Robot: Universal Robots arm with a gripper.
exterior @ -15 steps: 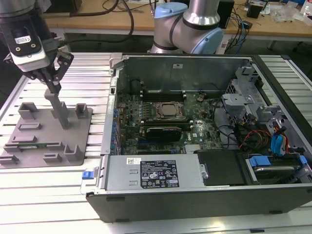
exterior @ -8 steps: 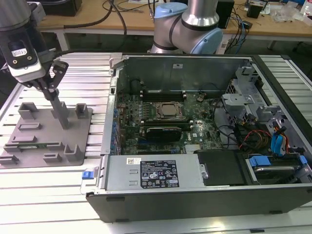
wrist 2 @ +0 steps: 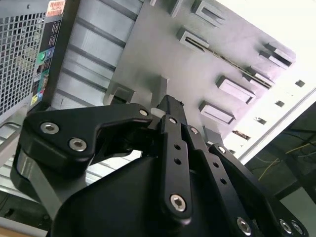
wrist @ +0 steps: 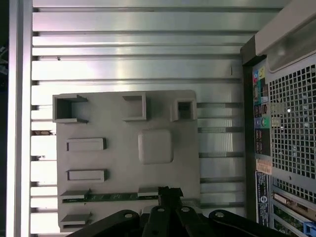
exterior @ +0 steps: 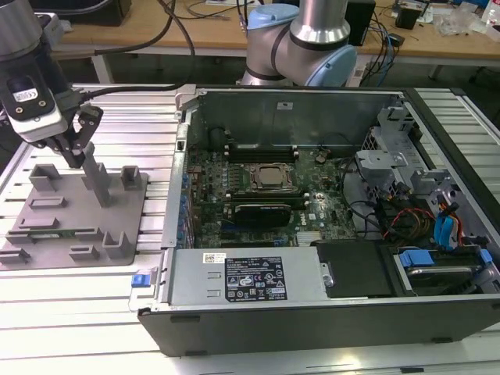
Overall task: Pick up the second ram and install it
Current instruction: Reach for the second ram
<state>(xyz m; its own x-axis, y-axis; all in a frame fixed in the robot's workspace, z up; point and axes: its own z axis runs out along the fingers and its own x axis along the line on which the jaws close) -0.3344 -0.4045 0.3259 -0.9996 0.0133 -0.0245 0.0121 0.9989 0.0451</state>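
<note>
Gripper fingers together, empty, hovered above grey fixture plate. Second ram sat on edge in the plate's slot, untouched. Judged pick-up step; a grasp would call for opened fingers straddling the stick.

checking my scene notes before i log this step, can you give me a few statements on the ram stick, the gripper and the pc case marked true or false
1. The long green ram stick lies flat in the grey fixture plate. True.
2. The gripper is inside the black computer case. False: it hangs above the grey fixture plate, to the exterior view's left of the case.
3. The case is open, with the green motherboard exposed. True.
4. The ram stick is lifted off the plate in the gripper. False: the stick lies on the plate, not lifted.
</note>
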